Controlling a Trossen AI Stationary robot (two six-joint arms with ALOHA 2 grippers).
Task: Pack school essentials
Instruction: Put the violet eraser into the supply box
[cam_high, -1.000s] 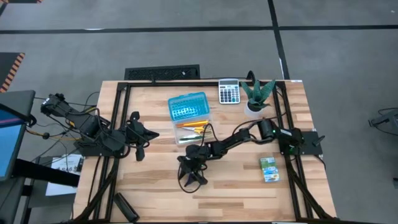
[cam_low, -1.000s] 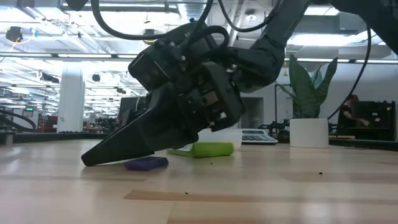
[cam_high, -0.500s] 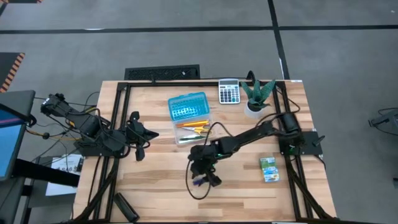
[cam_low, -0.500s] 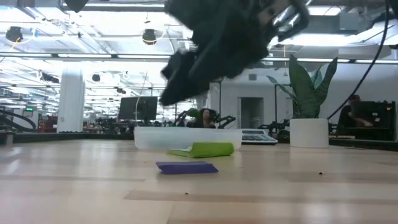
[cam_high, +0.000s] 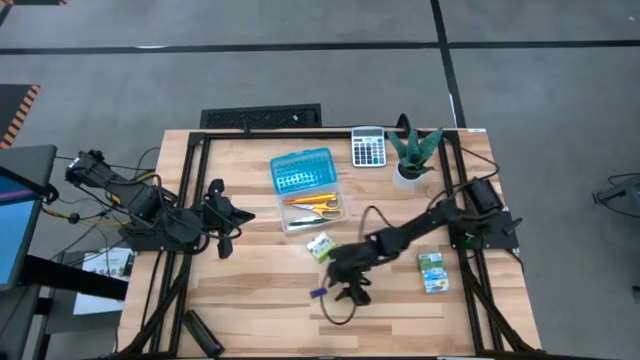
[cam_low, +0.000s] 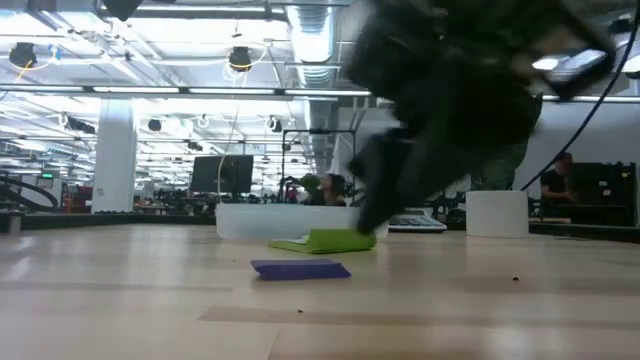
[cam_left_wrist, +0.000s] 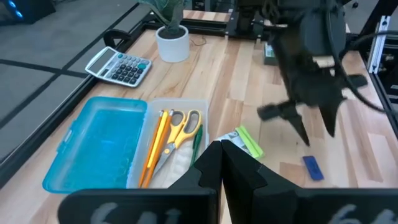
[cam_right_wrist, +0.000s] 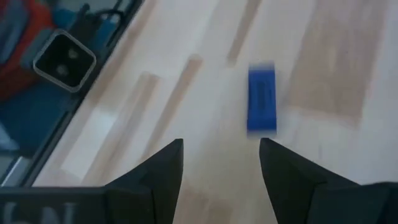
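Two arms share a pale, plank-grained wooden table (cam_high: 250, 300) framed in black rails. My right gripper (cam_high: 351, 288) hangs just above the boards near the table's middle, jaws spread wide and holding nothing; my left gripper (cam_high: 222, 214) waits at the left edge, fingers closed, equally bare.

The largest task piece is a clear plastic pencil case (cam_high: 310, 213) with its ribbed turquoise lid (cam_left_wrist: 96, 143) flung open flat behind it. Inside lie yellow-handled scissors (cam_left_wrist: 180, 127), orange and yellow pencils (cam_left_wrist: 153, 152) and a green pen (cam_left_wrist: 197, 140), side by side.

A flat green-blue packet (cam_high: 432, 271) rests near the right rail, well apart from the case. A green-white small block (cam_high: 320, 246) sits on bare wood just in front of the case. Smallest of all, a thin rectangular blue piece (cam_right_wrist: 262, 105) lies flat on the boards just beside my open right fingers (cam_right_wrist: 160, 168), untouched.

Behind, a grey calculator (cam_high: 368, 147) and a spiky potted plant (cam_high: 412, 152) in a white pot stand along the far edge.
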